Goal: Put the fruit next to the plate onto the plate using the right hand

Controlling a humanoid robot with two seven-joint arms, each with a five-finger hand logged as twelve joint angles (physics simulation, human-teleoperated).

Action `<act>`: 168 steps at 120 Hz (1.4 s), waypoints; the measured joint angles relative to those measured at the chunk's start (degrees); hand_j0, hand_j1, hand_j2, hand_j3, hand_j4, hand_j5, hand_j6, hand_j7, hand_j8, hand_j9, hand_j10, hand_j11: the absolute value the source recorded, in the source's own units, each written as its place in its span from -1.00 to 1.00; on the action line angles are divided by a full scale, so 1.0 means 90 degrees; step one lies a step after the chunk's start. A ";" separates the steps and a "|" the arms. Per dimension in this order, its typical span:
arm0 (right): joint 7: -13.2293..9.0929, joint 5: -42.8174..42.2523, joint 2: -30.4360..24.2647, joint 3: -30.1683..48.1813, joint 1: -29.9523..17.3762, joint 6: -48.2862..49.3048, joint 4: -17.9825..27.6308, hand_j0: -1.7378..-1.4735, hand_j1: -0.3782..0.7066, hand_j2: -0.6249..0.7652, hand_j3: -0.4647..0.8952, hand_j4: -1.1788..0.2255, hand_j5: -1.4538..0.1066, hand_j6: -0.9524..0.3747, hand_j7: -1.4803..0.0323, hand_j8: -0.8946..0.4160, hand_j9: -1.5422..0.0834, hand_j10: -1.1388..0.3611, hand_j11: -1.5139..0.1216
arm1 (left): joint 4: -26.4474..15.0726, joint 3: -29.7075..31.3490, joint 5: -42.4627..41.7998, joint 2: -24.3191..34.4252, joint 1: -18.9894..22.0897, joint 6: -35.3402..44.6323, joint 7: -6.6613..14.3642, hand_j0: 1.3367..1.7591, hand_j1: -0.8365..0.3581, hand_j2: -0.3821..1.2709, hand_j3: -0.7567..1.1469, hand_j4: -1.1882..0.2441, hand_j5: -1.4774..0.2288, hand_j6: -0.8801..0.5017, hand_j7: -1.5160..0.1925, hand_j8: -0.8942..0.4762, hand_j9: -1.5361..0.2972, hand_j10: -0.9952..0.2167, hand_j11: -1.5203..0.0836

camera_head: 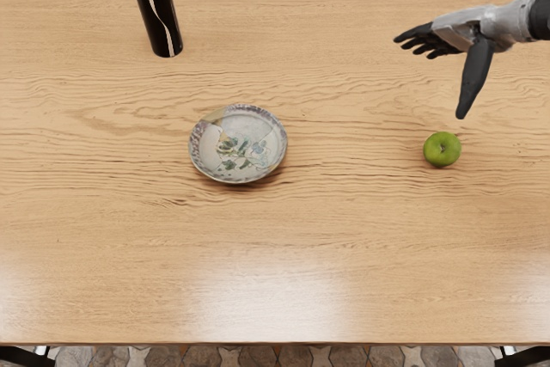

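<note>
Green apple is sitting well right of plate; you're seeing rt hand hovering near it, fingers spread, holding nothing.

The apple lies on the table right of the plate, can behind.

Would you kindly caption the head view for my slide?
Open right hand hovers near a round green apple lying right of the floral ceramic plate.
</note>
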 joint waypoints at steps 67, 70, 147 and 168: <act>-0.3526 -0.0362 -0.1219 0.1645 -0.0135 0.0001 0.3306 -0.40 -0.88 -0.11 -0.32 0.63 0.81 0.38 0.90 0.31 0.85 0.47 0.80 | 0.0000 0.0000 0.0000 0.0000 0.0000 -0.0001 0.0000 0.52 0.49 -0.48 -0.21 0.32 0.36 -0.08 0.40 -0.05 0.33 0.24 0.50; -0.3561 -0.0507 -0.1163 0.1667 -0.0182 -0.0027 0.3381 -0.40 -0.88 -0.11 -0.32 0.63 0.81 0.38 0.90 0.31 0.85 0.47 0.80 | -0.0001 0.0000 0.0000 0.0000 0.0000 -0.0002 0.0000 0.52 0.49 -0.48 -0.21 0.32 0.36 -0.08 0.40 -0.05 0.33 0.24 0.50; -0.3691 -0.2350 -0.1009 0.1744 -0.1657 -0.2821 0.4027 -0.40 -0.88 -0.11 -0.32 0.63 0.81 0.38 0.90 0.31 0.84 0.47 0.80 | 0.0000 0.0000 0.0000 0.0000 0.0000 -0.0002 0.0000 0.52 0.49 -0.48 -0.21 0.32 0.36 -0.08 0.40 -0.05 0.33 0.24 0.50; -0.3691 -0.2708 -0.0664 0.1734 -0.1973 -0.3300 0.3712 -0.40 -0.87 -0.11 -0.32 0.62 0.81 0.37 0.90 0.30 0.84 0.47 0.80 | 0.0001 0.0000 0.0000 0.0000 0.0000 -0.0001 0.0000 0.52 0.49 -0.48 -0.21 0.32 0.36 -0.08 0.40 -0.05 0.33 0.24 0.50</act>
